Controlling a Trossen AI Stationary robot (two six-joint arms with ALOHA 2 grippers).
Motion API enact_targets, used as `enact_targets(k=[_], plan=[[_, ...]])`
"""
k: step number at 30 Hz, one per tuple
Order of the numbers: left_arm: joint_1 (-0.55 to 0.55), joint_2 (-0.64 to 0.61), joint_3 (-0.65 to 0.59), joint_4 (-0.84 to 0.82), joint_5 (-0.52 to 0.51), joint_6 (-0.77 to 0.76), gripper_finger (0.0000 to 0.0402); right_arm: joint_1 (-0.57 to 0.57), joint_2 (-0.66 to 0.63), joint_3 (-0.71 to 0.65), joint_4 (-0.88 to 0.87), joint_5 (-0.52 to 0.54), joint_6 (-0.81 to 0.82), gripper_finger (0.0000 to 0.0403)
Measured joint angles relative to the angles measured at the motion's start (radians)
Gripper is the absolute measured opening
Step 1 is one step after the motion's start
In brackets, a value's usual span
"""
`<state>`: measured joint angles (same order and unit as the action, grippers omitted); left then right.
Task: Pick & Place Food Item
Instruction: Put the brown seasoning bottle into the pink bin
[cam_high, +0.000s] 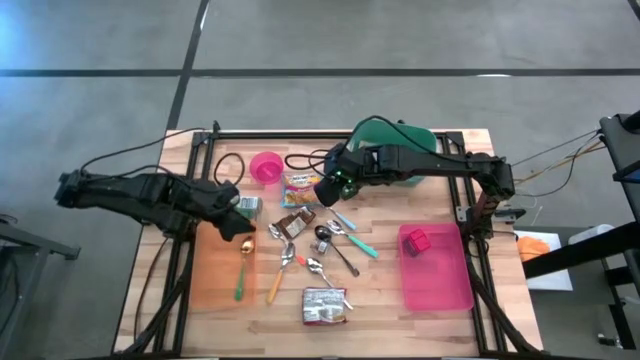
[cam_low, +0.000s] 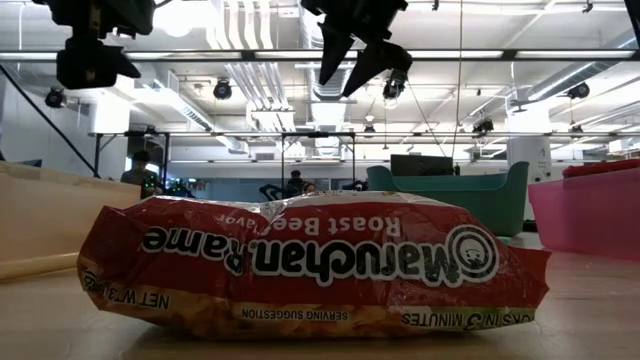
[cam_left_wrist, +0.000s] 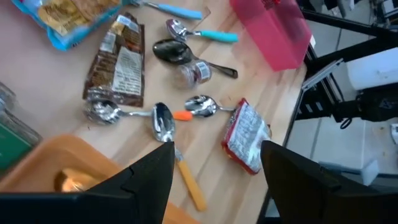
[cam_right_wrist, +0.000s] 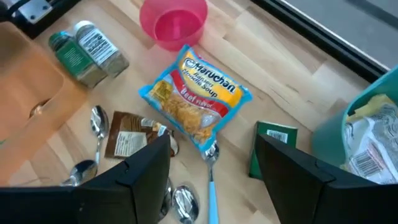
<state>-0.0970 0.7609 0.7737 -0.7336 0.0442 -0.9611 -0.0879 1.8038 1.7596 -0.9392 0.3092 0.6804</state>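
Note:
A blue Maruchan ramen packet (cam_high: 300, 187) lies flat on the table near a pink cup (cam_high: 266, 167); it also shows in the right wrist view (cam_right_wrist: 196, 96). A red Maruchan ramen packet (cam_high: 325, 305) lies near the front edge and fills the low view (cam_low: 310, 265). A brown snack packet (cam_high: 297, 218) lies between them. My right gripper (cam_high: 325, 190) hangs open above the table, just right of the blue packet, touching nothing. My left gripper (cam_high: 238, 222) is open and empty over the far right corner of the orange tray (cam_high: 215, 270).
A pink bin (cam_high: 435, 265) holding a small pink thing stands at the right. A green bin (cam_high: 400, 140) with wrapped items stands at the far edge. Two spice jars (cam_right_wrist: 87, 53), a green box (cam_right_wrist: 270, 149) and several spoons (cam_high: 330, 250) lie about the middle.

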Motion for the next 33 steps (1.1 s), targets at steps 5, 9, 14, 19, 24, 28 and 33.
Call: enact_targets(k=[5,9,14,19,24,28,33], plan=[[0.054,0.000,0.000,-0.005,0.020,0.047,0.0241,-0.012,0.000,0.000,-0.046,-0.024,0.075,0.0231],[0.089,0.000,0.000,-0.005,0.038,0.078,0.0241,-0.013,0.002,-0.002,-0.106,-0.042,0.083,0.0245],[0.122,0.000,0.000,-0.005,0.056,0.100,0.0241,-0.015,0.021,-0.010,-0.164,-0.055,0.168,0.0308],[0.137,0.000,0.000,-0.005,0.068,0.101,0.0241,-0.016,0.048,-0.014,-0.135,-0.095,0.121,0.0367],[0.140,0.000,0.000,-0.008,0.087,0.101,0.0241,-0.009,0.066,-0.014,-0.124,-0.137,0.105,0.0384],[0.140,0.000,0.000,-0.013,0.088,0.101,0.0241,0.010,0.072,-0.014,-0.135,-0.155,0.097,0.0384],[0.142,0.000,0.000,-0.014,0.090,0.120,0.0241,0.037,0.095,-0.014,-0.124,-0.269,0.019,0.0384]])
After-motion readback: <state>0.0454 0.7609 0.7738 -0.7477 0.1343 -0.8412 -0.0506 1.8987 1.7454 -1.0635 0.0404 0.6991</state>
